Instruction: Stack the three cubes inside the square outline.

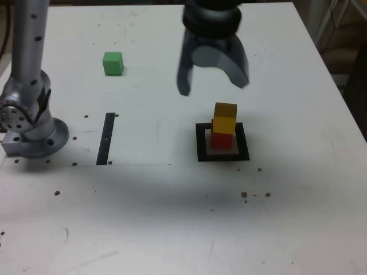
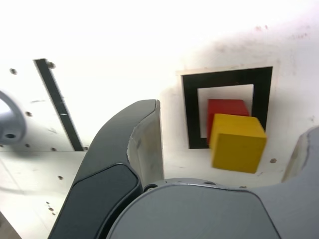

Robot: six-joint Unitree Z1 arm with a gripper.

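A red cube (image 1: pixel 222 140) sits inside the square outline (image 1: pixel 202 143), and a yellow cube (image 1: pixel 225 117) rests on top of it, slightly offset. The wrist view shows the same pair: yellow cube (image 2: pixel 237 142) over red cube (image 2: pixel 227 107) within the black square outline (image 2: pixel 192 112). My gripper (image 1: pixel 213 86) hangs above and just behind the stack, jaws wide open with nothing between them. In the wrist view the gripper (image 2: pixel 227 149) only seems to straddle the yellow cube, without touching it. The green cube (image 1: pixel 113 63) lies alone toward the far side, at the exterior view's left.
The arm's metal base (image 1: pixel 31 129) stands at the exterior view's left edge. A thin black strip (image 1: pixel 106 138) lies on the white table (image 1: pixel 183 217) between the base and the outline. Small dark specks dot the tabletop.
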